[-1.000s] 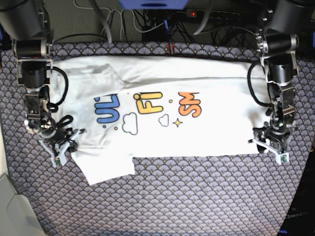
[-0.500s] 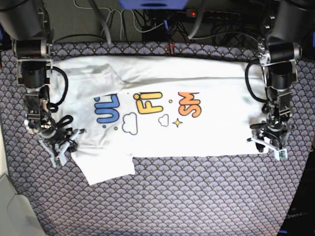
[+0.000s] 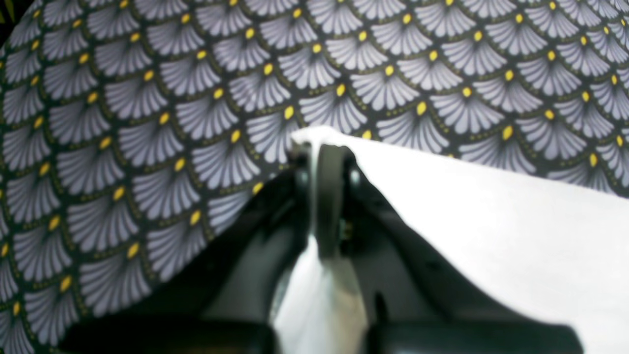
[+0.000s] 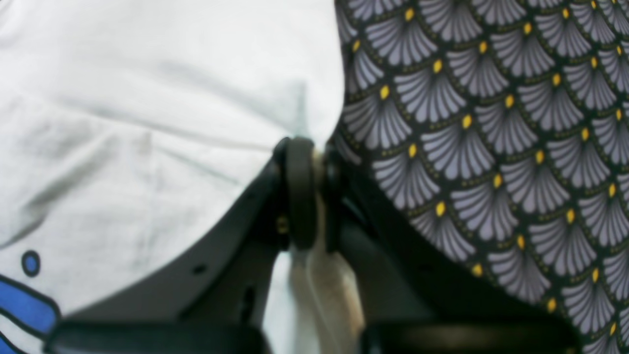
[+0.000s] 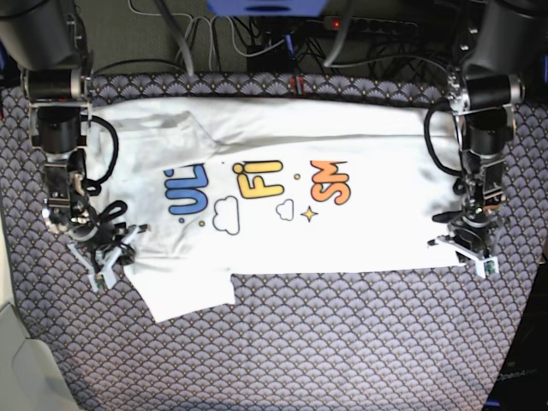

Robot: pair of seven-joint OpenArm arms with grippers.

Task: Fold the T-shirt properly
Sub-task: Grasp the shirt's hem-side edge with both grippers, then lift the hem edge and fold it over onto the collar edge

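The white T-shirt [image 5: 360, 235] lies folded lengthwise on the table, with only "UL", "FI", "SM", clouds and a star of its print showing. One sleeve [image 5: 184, 295] sticks out at the front left. My left gripper [image 5: 465, 248] is shut on the shirt's front right corner; in the left wrist view the left gripper [image 3: 322, 147] pinches the white cloth [image 3: 491, 221]. My right gripper [image 5: 110, 255] is shut on the front left edge; in the right wrist view the right gripper [image 4: 307, 152] clamps the shirt [image 4: 147, 123].
A grey fan-patterned cloth [image 5: 342, 342] covers the table around the shirt. Cables [image 5: 257, 43] and a power strip [image 5: 368, 24] lie behind the back edge. A pale object [image 5: 13, 360] sits at the front left corner.
My left gripper has moved slightly down and closed on the shirt corner. The right arm has not moved.
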